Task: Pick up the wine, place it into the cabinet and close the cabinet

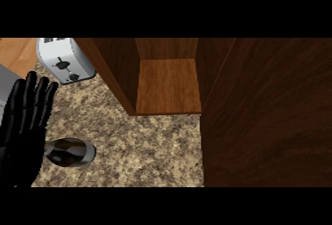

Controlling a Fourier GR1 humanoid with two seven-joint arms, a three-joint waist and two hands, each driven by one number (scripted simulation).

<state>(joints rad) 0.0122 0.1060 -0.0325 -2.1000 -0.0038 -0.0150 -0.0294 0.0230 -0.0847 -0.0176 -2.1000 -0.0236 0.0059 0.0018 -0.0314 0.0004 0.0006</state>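
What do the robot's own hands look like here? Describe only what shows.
Only the left hand shows, at the view's left edge: glossy black all over, with long, slender segmented fingers and a narrow palm. No markings, cables or sleeve are visible, and the grey forearm is out of frame. The right hand is not in view.

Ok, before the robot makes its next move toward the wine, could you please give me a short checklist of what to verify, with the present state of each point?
1. Wine bottle visible on the counter: ok, seen from above near the lower left.
2. Cabinet open, shelf free: ok, no object shows on the wooden shelf.
3. Cabinet door out of the path: ok, it stands at the right.
4. Left hand ready: ok, open, fingers straight, beside the bottle, holding nothing.
5. Right hand available: cannot tell, not in view.
6. Toaster clear of the route: ok, it sits left of the cabinet.
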